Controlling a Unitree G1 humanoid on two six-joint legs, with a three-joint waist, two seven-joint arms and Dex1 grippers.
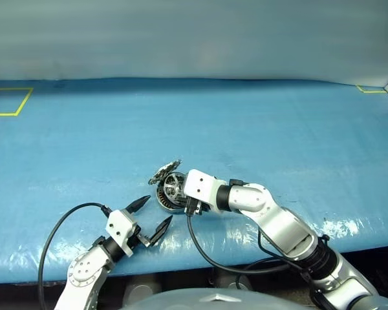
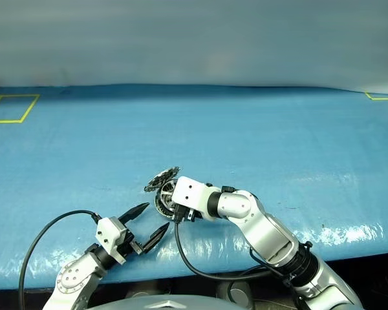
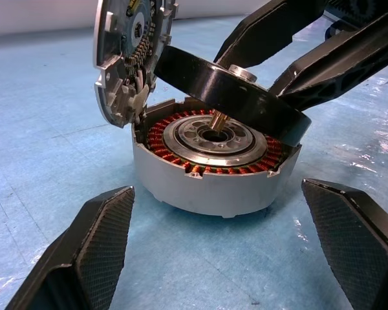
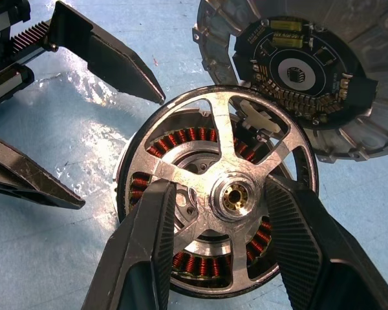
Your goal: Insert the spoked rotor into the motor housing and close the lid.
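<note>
Blue sheeting covers the surface, on which the motor housing rests with its lid raised. The spoked rotor is clamped by the right gripper, tilted over the housing. The left gripper is held apart nearby.
</note>
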